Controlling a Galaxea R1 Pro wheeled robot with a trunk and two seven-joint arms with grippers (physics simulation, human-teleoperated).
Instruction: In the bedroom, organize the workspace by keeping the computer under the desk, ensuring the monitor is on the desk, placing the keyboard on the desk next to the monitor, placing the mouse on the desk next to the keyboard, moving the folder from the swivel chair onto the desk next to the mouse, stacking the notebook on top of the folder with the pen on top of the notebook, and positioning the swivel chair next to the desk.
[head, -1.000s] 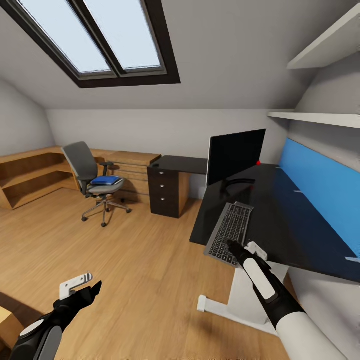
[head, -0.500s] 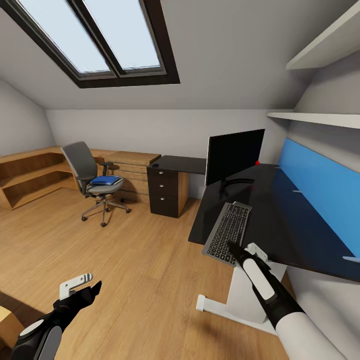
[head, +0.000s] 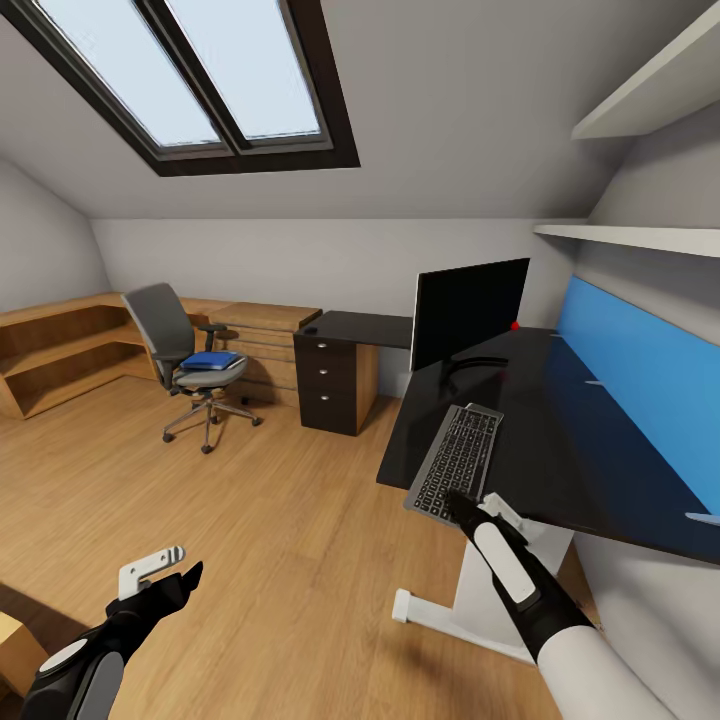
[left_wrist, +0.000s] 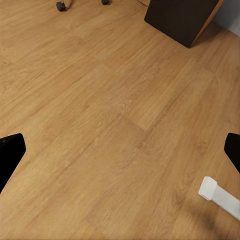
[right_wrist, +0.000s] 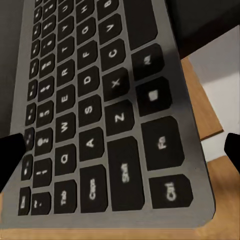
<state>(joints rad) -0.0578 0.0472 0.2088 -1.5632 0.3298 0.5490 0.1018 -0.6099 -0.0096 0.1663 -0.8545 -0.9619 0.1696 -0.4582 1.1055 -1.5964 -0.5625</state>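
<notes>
keyboard (head: 457, 463): desk (head: 560, 440) edge, before monitor (head: 470, 312) | folder (head: 211, 360): on swivel chair (head: 190, 365)

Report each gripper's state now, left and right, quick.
Left gripper: open, empty, hanging over the wood floor.
Right gripper: open, fingers spread wide at the keyboard's near end, not holding it.

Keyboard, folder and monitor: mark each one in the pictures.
keyboard (head: 458, 461), head view, middle of the key field.
folder (head: 211, 360), head view, blue top face on the chair seat.
monitor (head: 470, 311), head view, centre of the black screen.
</notes>
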